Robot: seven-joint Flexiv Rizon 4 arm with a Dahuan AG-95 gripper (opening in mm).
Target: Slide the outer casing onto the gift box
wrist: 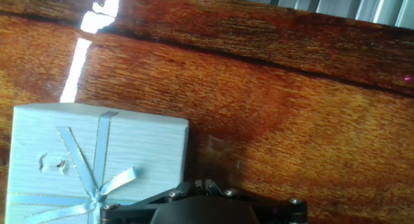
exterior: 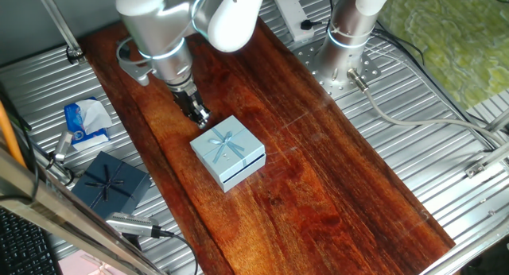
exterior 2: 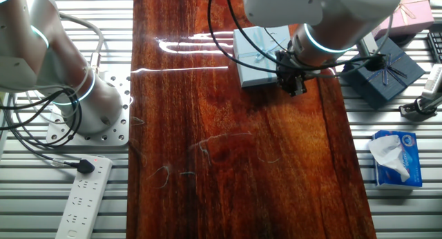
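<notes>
The outer casing (exterior: 227,148) is a light blue square sleeve with a pale ribbon bow, lying flat in the middle of the wooden board. It also shows in the other fixed view (exterior 2: 259,54) and at the lower left of the hand view (wrist: 97,156). The gift box shows only as a thin light blue strip (exterior: 245,172) under the casing's near side; its dark interior is hidden. My gripper (exterior: 200,116) is shut and empty, with its tips low over the board just beside the casing's far corner. It also shows in the other fixed view (exterior 2: 295,85) and in the hand view (wrist: 204,182).
A dark navy bow-topped box (exterior: 111,183) lies off the board's left side, with a tissue pack (exterior: 83,124) behind it. A second arm's base (exterior: 350,36) stands at the far right. A pink box (exterior 2: 407,7) and a power strip (exterior 2: 83,197) lie on the metal table.
</notes>
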